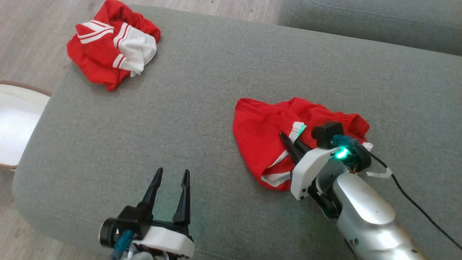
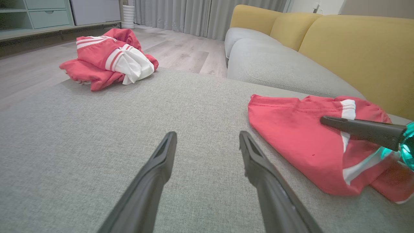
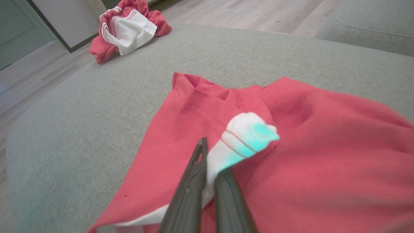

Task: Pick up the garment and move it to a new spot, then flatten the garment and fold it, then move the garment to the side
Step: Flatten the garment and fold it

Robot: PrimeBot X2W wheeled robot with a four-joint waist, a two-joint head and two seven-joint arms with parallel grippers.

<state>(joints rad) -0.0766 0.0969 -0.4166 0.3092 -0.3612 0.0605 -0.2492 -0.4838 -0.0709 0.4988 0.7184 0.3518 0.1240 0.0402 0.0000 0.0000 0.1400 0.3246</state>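
The garment (image 1: pixel 260 133), red with white striped trim, lies crumpled on the right half of the grey cushion (image 1: pixel 187 108). My right gripper (image 1: pixel 290 141) is down on it and shut on a fold of its white striped band (image 3: pixel 245 136); the right wrist view shows that band pinched between the two fingers of the gripper (image 3: pixel 210 161). In the left wrist view the garment (image 2: pixel 291 129) lies to the right, with a finger of the right gripper (image 2: pixel 326 121) on it. My left gripper (image 1: pixel 172 172) hovers open over bare cushion to the garment's left, nothing between its fingers (image 2: pixel 161 161).
A second red and white garment (image 1: pixel 112 43) lies bunched at the cushion's far left corner. A white round object (image 1: pixel 14 122) sits on the wood floor beyond the left edge. Another grey seat (image 1: pixel 361 21) and yellow backrests (image 2: pixel 355 48) lie beyond.
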